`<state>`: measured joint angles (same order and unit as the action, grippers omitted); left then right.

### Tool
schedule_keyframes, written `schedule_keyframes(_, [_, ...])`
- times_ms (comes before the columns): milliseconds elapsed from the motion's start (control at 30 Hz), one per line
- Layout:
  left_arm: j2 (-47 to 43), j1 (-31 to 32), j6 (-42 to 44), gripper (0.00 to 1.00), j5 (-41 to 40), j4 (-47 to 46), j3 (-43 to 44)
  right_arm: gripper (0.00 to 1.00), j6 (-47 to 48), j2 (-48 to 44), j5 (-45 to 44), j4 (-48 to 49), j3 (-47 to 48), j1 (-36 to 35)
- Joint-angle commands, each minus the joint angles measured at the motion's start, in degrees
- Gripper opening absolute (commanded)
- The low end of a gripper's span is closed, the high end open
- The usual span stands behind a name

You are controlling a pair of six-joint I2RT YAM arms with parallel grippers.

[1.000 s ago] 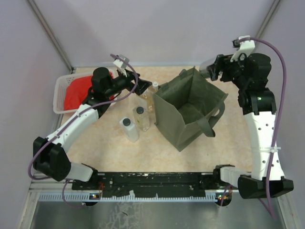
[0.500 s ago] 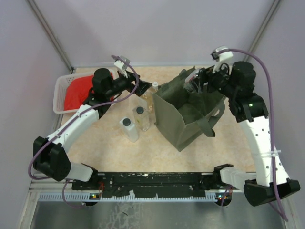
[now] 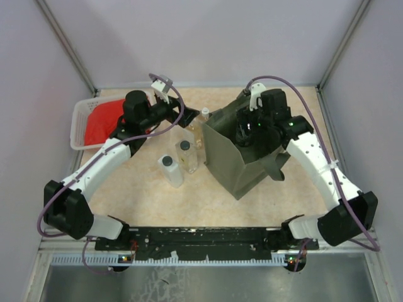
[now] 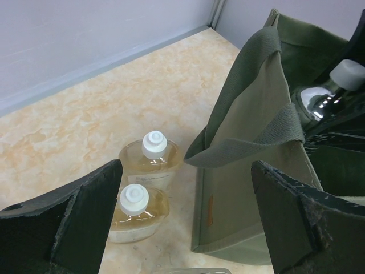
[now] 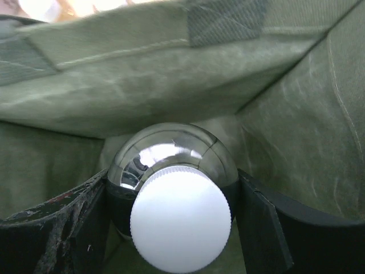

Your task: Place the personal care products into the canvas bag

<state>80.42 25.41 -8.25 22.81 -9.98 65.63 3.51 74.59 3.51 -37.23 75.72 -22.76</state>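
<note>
The olive-green canvas bag [image 3: 234,168] stands open at centre right. My right gripper [image 3: 243,134] reaches down inside it, shut on a bottle [image 5: 171,171] with a shiny domed shoulder and a white cap; bag fabric [image 5: 171,74] surrounds it. That bottle also shows in the left wrist view [image 4: 331,91]. My left gripper [image 3: 187,117] is open and empty above two amber bottles with white caps [image 4: 149,157] [image 4: 136,212], just left of the bag [image 4: 251,154]. A clear bottle with a black cap [image 3: 186,156] and a white bottle with a dark-grey cap [image 3: 170,170] stand nearer the front.
A white lattice basket [image 3: 80,119] holding a red cloth [image 3: 104,123] sits at the far left by the wall. Grey walls close in the table on three sides. The bag's loop handle [image 3: 281,157] hangs over its right side.
My right arm has swung left from outside the bag's far right corner and lowered into the bag with the bottle. The left arm has barely moved.
</note>
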Motion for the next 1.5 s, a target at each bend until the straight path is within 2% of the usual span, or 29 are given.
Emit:
schedule_keyframes(0, [-2.55, 0.34, 1.29, 1.00, -0.71, 0.34, -1.01, 0.00, 0.61, 1.98, -6.37, 7.65, 1.82, -0.26])
schedule_keyframes(433, [-3.78, 0.41, 2.02, 1.00, -1.39, 0.22, -2.41, 0.00, 1.11, 10.30, -16.86, 10.96, -2.82, -0.26])
schedule_keyframes(467, [-3.78, 0.41, 2.00, 1.00, -1.32, 0.12, -2.56, 0.02, 1.27, 10.70, -17.60, 11.36, -3.24, -0.26])
schedule_keyframes(600, [-3.73, 0.41, 1.85, 1.00, -1.36, 0.05, -2.70, 0.22, 1.65, 12.70, -20.91, 11.50, -3.75, -0.26])
schedule_keyframes(700, [-3.63, 0.38, 1.83, 1.00, -1.44, 0.05, -2.78, 0.44, 1.77, 13.30, -21.34, 11.87, -4.14, -0.26])
schedule_keyframes(800, [-3.52, 0.42, 1.81, 1.00, -1.54, 0.18, -2.74, 0.72, 1.85, 12.70, -21.54, 12.23, -4.51, -0.26])
schedule_keyframes(967, [-3.68, 0.35, 1.83, 1.00, -1.61, 0.07, -2.77, 0.98, 2.34, 10.94, -22.56, 11.09, -4.68, -0.26])
schedule_keyframes(1200, [-4.03, 0.35, 1.88, 1.00, -1.73, 0.08, -3.00, 0.99, 2.65, 9.60, -22.69, 9.19, -3.85, -0.26])
schedule_keyframes(1467, [-4.44, 0.38, 1.44, 1.00, -4.46, 0.91, -2.72, 0.99, 1.71, 0.59, -17.33, 6.03, 3.14, -2.00])
